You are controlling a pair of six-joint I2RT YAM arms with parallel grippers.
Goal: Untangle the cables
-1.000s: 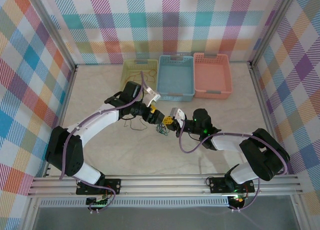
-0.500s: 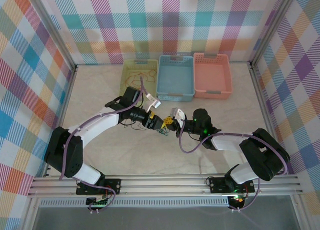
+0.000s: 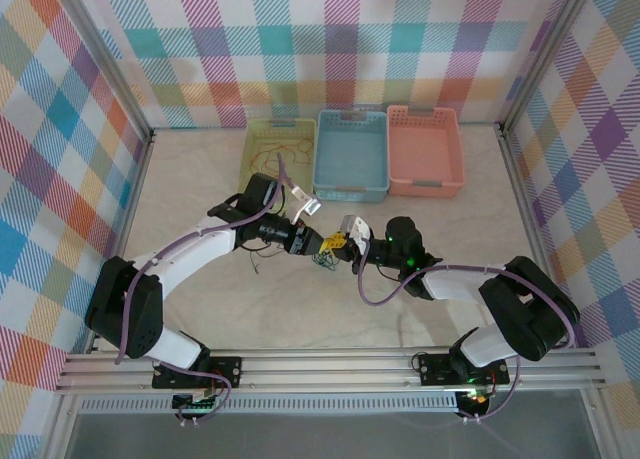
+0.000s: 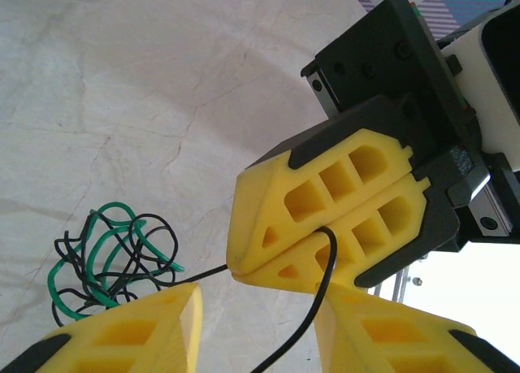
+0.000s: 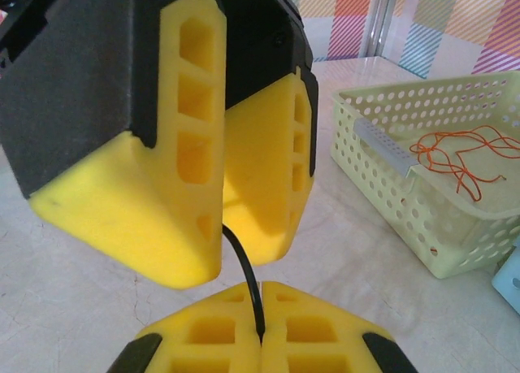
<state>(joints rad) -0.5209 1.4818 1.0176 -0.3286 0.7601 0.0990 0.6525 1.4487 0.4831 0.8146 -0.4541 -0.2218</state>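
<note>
Pinching 1 thin black wire (image 4: 327, 279) at frame centre, your right yellow foam claw (image 4: 237, 269) is closed; your left yellow foam claw (image 4: 257, 308) straddles it, partly open. The looped green-and-black cable tangle (image 4: 101, 263) lies lower left.

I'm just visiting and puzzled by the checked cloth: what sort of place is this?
Probably a robot test booth: two arms bolted to a rail beside a table, checked cloth walls on a metal frame, and three baskets at the back.
</note>
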